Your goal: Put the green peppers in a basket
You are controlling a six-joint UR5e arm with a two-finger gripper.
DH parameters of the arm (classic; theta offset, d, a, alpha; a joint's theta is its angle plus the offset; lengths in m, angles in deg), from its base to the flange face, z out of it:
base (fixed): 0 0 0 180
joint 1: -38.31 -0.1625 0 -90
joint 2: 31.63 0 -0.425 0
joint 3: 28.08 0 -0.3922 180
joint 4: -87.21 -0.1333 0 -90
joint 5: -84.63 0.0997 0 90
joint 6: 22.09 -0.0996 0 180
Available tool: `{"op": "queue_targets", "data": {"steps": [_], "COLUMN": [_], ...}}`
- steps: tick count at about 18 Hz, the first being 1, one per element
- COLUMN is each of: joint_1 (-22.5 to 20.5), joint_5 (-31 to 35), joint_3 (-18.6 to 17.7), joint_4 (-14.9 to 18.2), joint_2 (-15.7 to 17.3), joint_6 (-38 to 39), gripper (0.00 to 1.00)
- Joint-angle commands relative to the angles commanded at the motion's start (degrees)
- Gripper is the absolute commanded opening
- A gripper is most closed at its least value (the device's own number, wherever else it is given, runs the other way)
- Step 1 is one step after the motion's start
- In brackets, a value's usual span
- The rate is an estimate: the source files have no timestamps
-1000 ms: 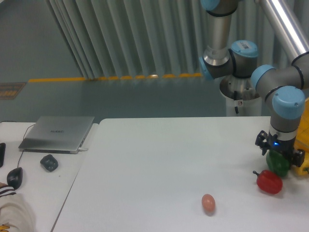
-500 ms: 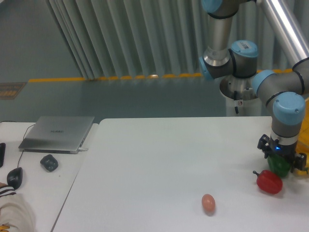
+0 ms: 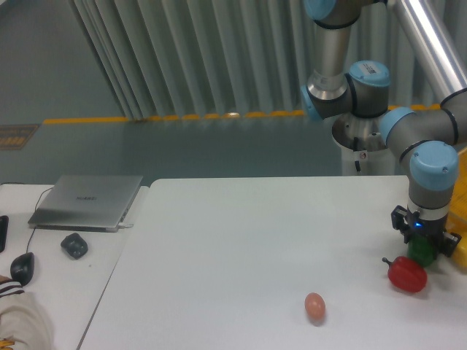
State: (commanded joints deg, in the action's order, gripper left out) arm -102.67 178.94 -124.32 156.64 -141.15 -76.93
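A: What lies nearest the front of the table [image 3: 241, 240]?

B: A small egg [image 3: 314, 305], smooth, oval and pinkish tan, sits alone on the matte white top with bare surface on every side. Off to the left, on a separate white desk, there is a dark mouse [image 3: 22, 268] and a small lumpy grey thing [image 3: 74, 245], and behind them a flat silver laptop [image 3: 88, 200] with its lid closed.

A: And over on the right?

B: A glossy red pepper [image 3: 407, 274] with a short dark stem poking out to the left. Just behind it, touching or nearly so, is the green pepper [image 3: 421, 252]. It is dark, shiny and rounded, and only part of it shows under the gripper [image 3: 422, 248].

A: Is the gripper holding it?

B: The black fingers stand on either side of the green pepper and look closed on it. I cannot tell whether the pepper rests on the table or hangs just above it.

A: How much room is there around that spot?

B: Little. The red pepper crowds the front, and the right edge of the view is close. A strip of bright yellow, the basket [image 3: 460, 244], shows at that edge just beside the gripper, though too little of it is seen to make out its lattice. Leftwards the table is wide and open.

A: Farther back?

B: The arm's grey tubes and pale blue joint caps rise above the wrist, in front of a wall of ribbed vertical panels.
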Motion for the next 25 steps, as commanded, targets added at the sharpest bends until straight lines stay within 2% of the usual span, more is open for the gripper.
{"op": "queue_targets", "data": {"steps": [5,9,18,25], "joint_1": [0.97,-0.26,-12.46,-19.77], "joint_5": [0.00,0.09,0.09,1.58], "joint_3": [0.35,1.23,1.06,-1.93], "joint_4": [1.40,5.00,10.80,10.81], "joint_2": [5.18,8.17,13.54,13.89], "joint_6": [0.00,-1.49,-19.67,-28.65], "gripper": [0.43,0.43,0.43,0.46]}}
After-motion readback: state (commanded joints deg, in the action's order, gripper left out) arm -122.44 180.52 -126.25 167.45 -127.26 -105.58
